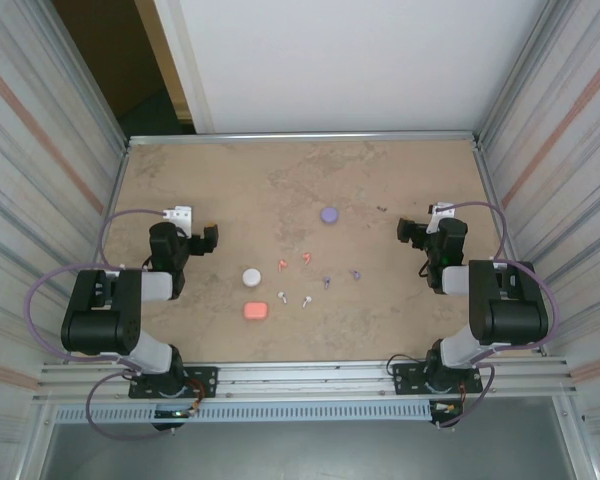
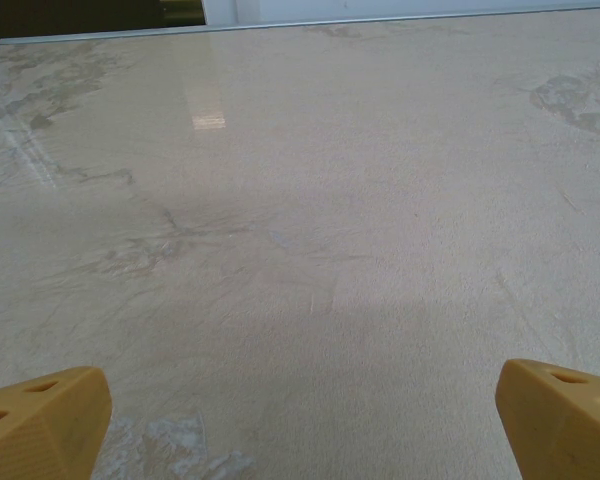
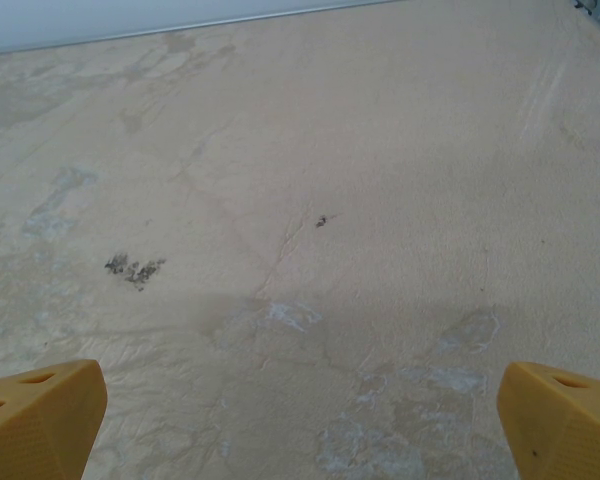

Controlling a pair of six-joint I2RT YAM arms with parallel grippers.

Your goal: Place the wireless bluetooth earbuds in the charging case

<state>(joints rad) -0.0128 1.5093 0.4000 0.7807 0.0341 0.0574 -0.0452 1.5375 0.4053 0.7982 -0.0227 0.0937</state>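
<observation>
Small stemmed earbuds lie loose mid-table in the top view: two coral-red earbuds [image 1: 306, 258], two white earbuds [image 1: 281, 296] and two purple earbuds [image 1: 326, 281]. Around them sit three pebble-like charging cases, all closed: a white case [image 1: 251, 276], a coral-red case [image 1: 255, 311] and a purple case [image 1: 328, 214]. My left gripper [image 1: 208, 238] hovers left of the group, open, its yellow fingertips [image 2: 50, 415] wide apart over bare tabletop. Right of the group, my right gripper [image 1: 404, 231] is open too, and between its fingertips [image 3: 555, 420] there is only stained table.
The beige marbled table [image 1: 280, 180] is fenced by ribbed metal walls on the left [image 1: 40, 150] and right [image 1: 560, 150], with a white panel [image 1: 340, 60] behind. A dark smudge [image 3: 133, 267] marks the surface in front of the right gripper.
</observation>
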